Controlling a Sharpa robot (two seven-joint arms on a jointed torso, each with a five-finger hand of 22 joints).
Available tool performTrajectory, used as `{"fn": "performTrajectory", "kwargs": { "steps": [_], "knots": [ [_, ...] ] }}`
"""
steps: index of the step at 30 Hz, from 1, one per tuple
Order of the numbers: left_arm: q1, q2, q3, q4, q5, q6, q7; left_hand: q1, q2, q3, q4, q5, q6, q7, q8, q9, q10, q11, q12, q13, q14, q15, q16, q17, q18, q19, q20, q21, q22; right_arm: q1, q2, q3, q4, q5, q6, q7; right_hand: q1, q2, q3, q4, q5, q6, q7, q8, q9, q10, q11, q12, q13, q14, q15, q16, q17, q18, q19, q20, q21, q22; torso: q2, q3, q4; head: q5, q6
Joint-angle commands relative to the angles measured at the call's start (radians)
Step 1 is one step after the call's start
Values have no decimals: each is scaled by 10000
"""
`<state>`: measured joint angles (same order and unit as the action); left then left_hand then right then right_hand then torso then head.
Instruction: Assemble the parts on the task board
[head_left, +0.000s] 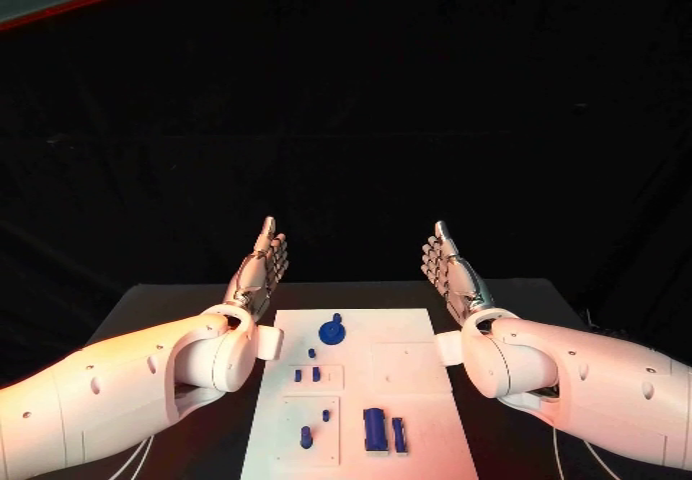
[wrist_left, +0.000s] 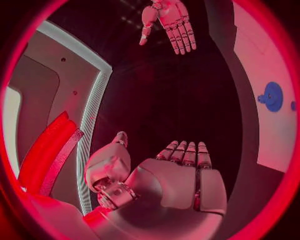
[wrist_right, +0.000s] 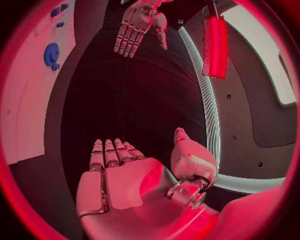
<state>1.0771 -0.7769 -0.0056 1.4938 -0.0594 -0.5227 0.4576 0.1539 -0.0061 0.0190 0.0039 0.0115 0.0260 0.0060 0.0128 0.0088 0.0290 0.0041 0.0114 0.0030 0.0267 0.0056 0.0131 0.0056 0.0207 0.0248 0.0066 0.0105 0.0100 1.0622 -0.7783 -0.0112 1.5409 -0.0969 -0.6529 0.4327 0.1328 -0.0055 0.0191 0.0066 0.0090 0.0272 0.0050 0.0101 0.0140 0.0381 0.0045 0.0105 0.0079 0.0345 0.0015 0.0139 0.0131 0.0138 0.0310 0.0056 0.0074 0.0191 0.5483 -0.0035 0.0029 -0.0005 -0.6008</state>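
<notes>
Hands, left and right, spread, empty; white task board carrying blue parts.

Black backdrop; black table

A matt black bench is seen under a smooth white plastic task board bearing glossy blue plastic parts.

parts on task board, btwn hands
</notes>
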Motion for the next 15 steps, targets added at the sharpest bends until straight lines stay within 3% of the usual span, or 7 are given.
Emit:
{"fn": "performTrajectory", "kwargs": {
  "steps": [1,6,15],
  "knots": [
    [-129,-18,36,401,473,-1888,523,-1539,61,-190,-39,-115,-260,-60,-128,-88,-290,-41,-114,-30,-267,-56,-131,-56,-207,-248,-66,-105,-100,-103,-17,93,252,935,-1131,851,-1328,55,-191,-66,-90,-272,-50,-101,-140,-381,-45,-105,-79,-345,-15,-139,-131,-138,-310,-56,-74,-191,-41,35,-29,5,8],
    [-254,-30,54,718,579,-2401,611,-1539,61,-190,-39,-115,-260,-60,-128,-88,-290,-41,-114,-30,-267,-56,-131,-56,-207,-248,-66,-105,-100,-122,-17,112,291,969,-1171,873,-1328,55,-191,-66,-90,-272,-50,-101,-140,-381,-45,-105,-79,-345,-15,-139,-131,-138,-310,-56,-74,-191,-41,35,-29,5,8],
    [-271,-31,56,762,594,-2473,624,-1539,61,-190,-39,-115,-260,-60,-128,-88,-290,-41,-114,-30,-267,-56,-131,-56,-207,-248,-66,-105,-100,-122,-17,112,291,969,-1171,873,-1328,55,-191,-66,-90,-272,-50,-101,-140,-381,-45,-105,-79,-345,-15,-139,-131,-138,-310,-56,-74,-191,-41,35,-29,5,8]
  ]
}}
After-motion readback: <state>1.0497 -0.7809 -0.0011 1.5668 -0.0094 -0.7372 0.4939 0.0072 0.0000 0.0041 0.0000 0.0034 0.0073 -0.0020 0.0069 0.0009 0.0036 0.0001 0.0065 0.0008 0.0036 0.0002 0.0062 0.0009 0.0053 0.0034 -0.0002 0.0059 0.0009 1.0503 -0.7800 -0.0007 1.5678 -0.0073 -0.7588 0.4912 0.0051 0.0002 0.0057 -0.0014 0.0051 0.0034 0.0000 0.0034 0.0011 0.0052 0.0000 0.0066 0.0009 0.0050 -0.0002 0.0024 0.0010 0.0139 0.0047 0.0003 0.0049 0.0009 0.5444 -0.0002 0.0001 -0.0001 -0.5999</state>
